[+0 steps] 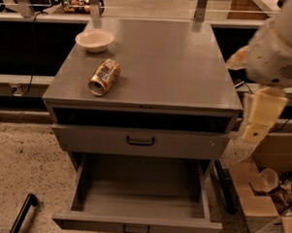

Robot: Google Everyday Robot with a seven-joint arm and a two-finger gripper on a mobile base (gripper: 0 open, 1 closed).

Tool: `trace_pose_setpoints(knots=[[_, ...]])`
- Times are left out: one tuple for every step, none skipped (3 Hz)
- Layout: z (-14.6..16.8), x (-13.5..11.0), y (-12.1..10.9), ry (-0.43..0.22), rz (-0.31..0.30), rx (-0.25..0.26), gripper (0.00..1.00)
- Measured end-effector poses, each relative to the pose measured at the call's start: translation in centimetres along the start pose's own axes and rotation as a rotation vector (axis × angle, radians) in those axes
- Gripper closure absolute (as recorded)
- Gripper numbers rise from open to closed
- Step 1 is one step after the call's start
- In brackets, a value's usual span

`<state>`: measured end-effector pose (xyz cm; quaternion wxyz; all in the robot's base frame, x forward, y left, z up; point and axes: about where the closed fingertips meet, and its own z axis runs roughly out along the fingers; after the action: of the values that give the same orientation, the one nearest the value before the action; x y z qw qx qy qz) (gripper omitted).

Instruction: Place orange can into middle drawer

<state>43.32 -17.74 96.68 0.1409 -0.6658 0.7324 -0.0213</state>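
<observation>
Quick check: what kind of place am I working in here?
Likely a lab or office workroom: grey metal drawer cabinet, speckled hard floor, open cardboard box of clutter. The end effector hangs right of the cabinet.
</observation>
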Motion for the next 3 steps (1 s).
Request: trace_pose_setpoints(knots=[[2.2,-8.4,3.4,-0.017,-0.353,-0.062,0.0],[3.6,-13.9,7.3,-0.062,-0.657,-0.093,0.0],[3.0,-16.2,9.3,-0.149,-0.78,-0.108,0.0]])
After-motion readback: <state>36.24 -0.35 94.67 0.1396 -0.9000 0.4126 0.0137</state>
